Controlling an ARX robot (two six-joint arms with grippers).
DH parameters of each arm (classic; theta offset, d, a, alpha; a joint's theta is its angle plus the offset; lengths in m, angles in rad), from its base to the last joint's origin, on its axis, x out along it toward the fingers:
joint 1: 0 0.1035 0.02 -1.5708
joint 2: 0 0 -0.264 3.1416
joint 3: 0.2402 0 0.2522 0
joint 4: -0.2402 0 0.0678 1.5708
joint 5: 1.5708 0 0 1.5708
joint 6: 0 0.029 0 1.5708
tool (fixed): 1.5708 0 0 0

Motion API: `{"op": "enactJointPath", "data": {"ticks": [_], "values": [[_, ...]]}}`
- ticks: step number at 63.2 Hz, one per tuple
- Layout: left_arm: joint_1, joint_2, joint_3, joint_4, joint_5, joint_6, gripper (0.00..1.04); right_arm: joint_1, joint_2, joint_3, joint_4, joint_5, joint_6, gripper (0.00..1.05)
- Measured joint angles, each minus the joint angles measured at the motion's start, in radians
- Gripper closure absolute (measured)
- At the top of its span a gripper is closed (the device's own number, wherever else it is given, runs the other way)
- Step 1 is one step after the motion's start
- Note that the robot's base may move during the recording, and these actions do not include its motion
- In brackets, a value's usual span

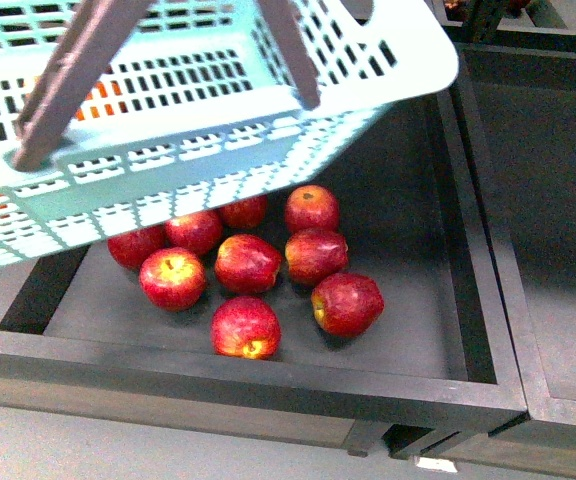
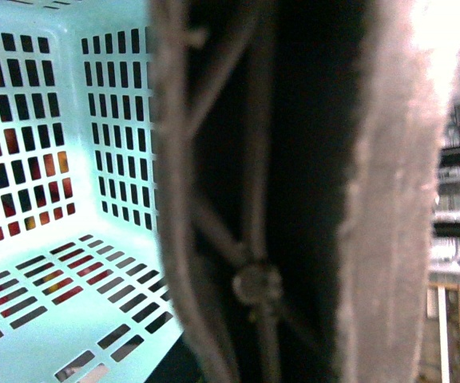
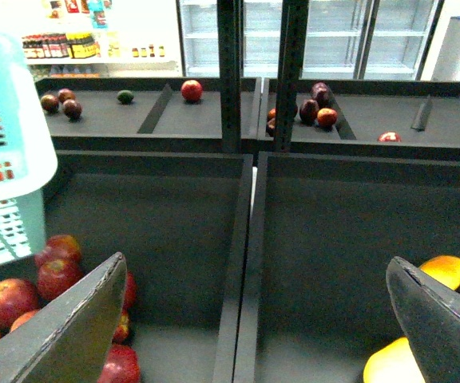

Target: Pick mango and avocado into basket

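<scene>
Front view: slotted teal basket (image 1: 408,60) tilts; right gripper (image 3: 255,267) gapes, left gripper's grip unclear.

The right gripper (image 3: 255,263) has its 2 dark fingers (image 3: 70,327) spread wide apart, with nothing held between them. Neither arm shows in the front view. The left gripper cannot be made out in its own wrist view.
</scene>
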Motion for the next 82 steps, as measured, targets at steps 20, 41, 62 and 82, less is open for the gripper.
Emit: {"op": "enactJointPath", "data": {"ticks": [20, 41, 62, 82], "values": [[-0.207, 0.110, 0.107, 0.013, 0.024, -0.047, 0.92, 0.000, 0.000, 0.000, 0.000, 0.000, 0.000, 0.09], [-0.259, 0.110, 0.098, 0.031, 0.039, -0.061, 0.92, 0.000, 0.000, 0.000, 0.000, 0.000, 0.000, 0.09], [-0.253, 0.110, 0.095, 0.031, 0.020, -0.061, 0.92, -0.018, 0.224, 0.134, -0.306, 0.159, 0.204, 0.09], [-0.254, 0.110, 0.095, 0.031, 0.029, -0.061, 0.92, -0.431, 0.876, 0.357, 0.044, -0.095, 0.364, 0.09]]}}
